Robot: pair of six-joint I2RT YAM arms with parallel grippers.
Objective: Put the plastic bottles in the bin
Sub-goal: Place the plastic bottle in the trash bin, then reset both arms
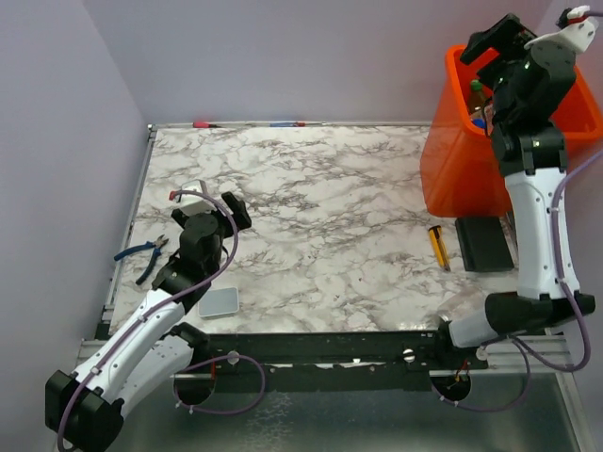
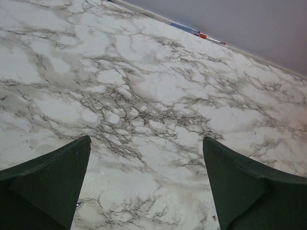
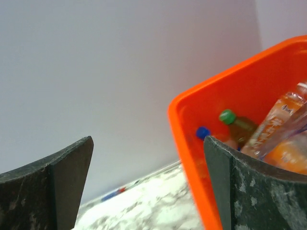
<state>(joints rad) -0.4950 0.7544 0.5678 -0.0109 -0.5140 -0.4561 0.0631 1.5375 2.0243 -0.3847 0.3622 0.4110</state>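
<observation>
The job looks all but done. Several bottles (image 3: pixel 271 129) lie inside the bin (image 3: pixel 189 153), which stands at the far right of the table (image 1: pixel 330 217); a green and a blue cap show among them. The right tool (image 3: pixel 147 141) hangs by the bin's rim, spread wide with nothing between its fingers. The left tool (image 2: pixel 147 140) hovers over marble on the left, equally wide and empty. The top view shows no bottle on the table, only pliers (image 1: pixel 151 252), a grey pad (image 1: pixel 219 301), a yellow item (image 1: pixel 438 247) and a black slab (image 1: pixel 483 243). Probably nothing is left to fetch.
</observation>
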